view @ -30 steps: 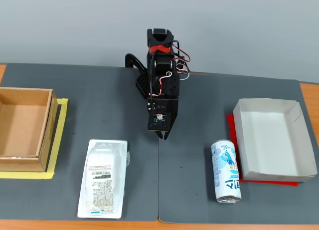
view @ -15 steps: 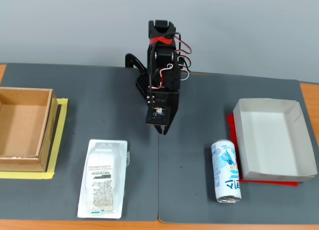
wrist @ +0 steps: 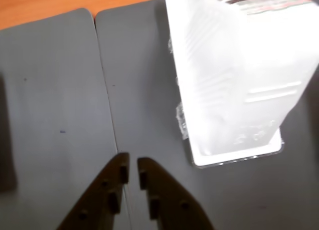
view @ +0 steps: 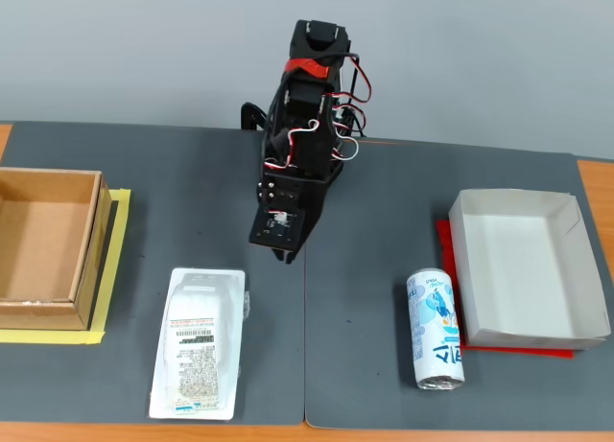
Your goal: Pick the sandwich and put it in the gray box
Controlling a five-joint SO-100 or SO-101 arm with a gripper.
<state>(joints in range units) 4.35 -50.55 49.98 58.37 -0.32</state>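
Note:
The sandwich point(view: 197, 341) is a flat clear-plastic package with a white printed label, lying on the dark mat at the front left in the fixed view. In the wrist view the sandwich point(wrist: 234, 85) fills the upper right, washed out by glare. My gripper point(view: 286, 257) hangs from the black arm at the table's middle, behind and to the right of the package. In the wrist view my gripper point(wrist: 132, 171) shows its fingers nearly together with a narrow gap, empty, just left of the package's near end. The gray box point(view: 523, 269) is a pale shallow tray at the right, empty.
A brown cardboard box point(view: 43, 250) on yellow tape stands at the left edge. A blue-and-white drink can point(view: 435, 329) lies just left of the tray, which rests on a red sheet point(view: 448, 260). The seam between two mats point(wrist: 107, 90) runs under my gripper.

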